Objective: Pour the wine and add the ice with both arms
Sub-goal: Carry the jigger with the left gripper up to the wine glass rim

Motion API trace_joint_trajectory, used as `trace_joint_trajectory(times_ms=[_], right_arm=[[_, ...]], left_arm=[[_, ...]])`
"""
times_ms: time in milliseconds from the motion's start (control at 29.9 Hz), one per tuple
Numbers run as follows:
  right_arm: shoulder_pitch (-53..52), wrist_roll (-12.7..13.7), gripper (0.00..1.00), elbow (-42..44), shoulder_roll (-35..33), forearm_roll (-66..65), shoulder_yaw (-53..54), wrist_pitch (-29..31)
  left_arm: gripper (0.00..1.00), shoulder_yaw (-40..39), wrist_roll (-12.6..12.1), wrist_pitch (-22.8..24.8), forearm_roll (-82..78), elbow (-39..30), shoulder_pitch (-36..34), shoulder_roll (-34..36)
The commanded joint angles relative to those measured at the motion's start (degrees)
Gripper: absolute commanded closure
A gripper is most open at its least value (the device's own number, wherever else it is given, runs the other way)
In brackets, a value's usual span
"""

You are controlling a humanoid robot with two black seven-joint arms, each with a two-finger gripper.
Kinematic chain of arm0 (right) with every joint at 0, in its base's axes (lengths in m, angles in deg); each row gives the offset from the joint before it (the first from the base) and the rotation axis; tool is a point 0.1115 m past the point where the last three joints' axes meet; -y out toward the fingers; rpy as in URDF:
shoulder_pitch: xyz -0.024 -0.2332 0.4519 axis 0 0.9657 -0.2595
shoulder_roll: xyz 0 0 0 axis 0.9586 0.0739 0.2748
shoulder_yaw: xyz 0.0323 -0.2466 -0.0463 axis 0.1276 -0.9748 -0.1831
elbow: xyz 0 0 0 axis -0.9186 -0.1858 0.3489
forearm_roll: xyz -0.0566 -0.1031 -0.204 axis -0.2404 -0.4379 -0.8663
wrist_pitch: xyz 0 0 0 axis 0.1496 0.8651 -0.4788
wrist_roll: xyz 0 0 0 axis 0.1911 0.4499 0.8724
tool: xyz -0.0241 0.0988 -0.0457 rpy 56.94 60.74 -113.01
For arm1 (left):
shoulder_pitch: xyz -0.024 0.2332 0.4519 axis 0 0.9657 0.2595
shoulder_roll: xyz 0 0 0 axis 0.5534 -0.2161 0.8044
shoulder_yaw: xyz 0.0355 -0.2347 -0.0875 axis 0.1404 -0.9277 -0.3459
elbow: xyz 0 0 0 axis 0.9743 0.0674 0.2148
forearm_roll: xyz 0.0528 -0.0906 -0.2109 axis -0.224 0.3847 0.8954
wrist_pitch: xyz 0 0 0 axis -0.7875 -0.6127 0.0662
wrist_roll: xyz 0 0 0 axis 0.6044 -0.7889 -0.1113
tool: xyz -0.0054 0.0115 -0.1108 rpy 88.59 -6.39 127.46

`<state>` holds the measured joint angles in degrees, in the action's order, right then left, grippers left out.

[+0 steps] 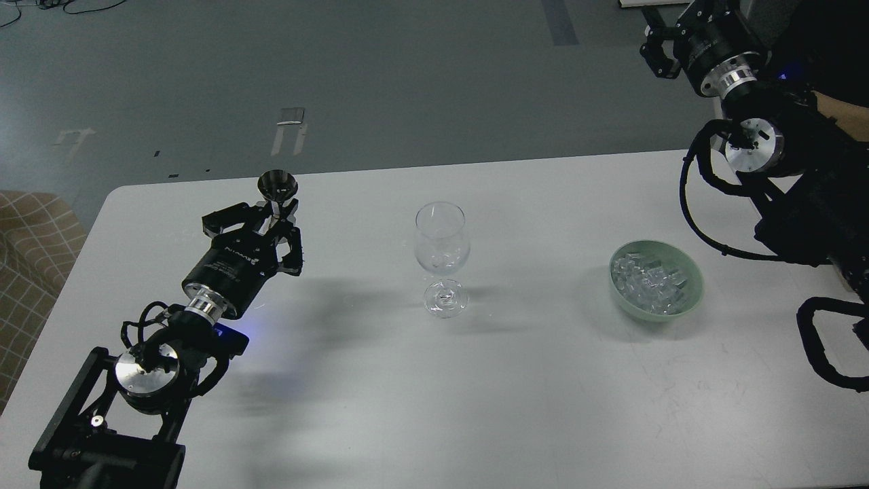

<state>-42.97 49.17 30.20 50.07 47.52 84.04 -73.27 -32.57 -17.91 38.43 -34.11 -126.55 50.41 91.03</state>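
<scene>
The right gripper (655, 51) sits small and dark at the top right corner, raised above the floor beyond the table; it is open. Much of the right arm (781, 170) is cut off by the right edge. Whether the wine glass (441, 258) holds any liquid is hard to make out — its bowl looks clear throughout.

The left gripper (277, 221) reaches toward the table's far left part, its fingers closed around the narrow stem of a small dark metal cup (277, 187), which stands upright with its flared mouth up. What the cup contains is not visible.

The wine glass stands upright near the middle of the white table (434, 407), well apart from both grippers. To its right a pale green bowl (691, 293) holds the ice (648, 278) — a heap of small clear cubes.

Beyond the table lies a grey floor with pale tape marks; a checked fabric seat (34, 258) shows at the left edge.
</scene>
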Motion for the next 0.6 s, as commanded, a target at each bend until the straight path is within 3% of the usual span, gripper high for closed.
trace_joint_trajectory(times_ms=[0, 569], right_arm=[[0.1, 0.0, 0.00, -0.1, 0.0, 0.0, 0.0, 0.0], [0.9, 0.0, 0.00, -0.9, -0.1, 0.1, 0.1, -0.1]], left_arm=[[0.99, 2.0, -0.9, -0.6, 0.0, -1.4, -0.5, 0.3], [0.99, 9.3, -5.2, -6.5, -3.9, -5.6, -7.1, 1.7]])
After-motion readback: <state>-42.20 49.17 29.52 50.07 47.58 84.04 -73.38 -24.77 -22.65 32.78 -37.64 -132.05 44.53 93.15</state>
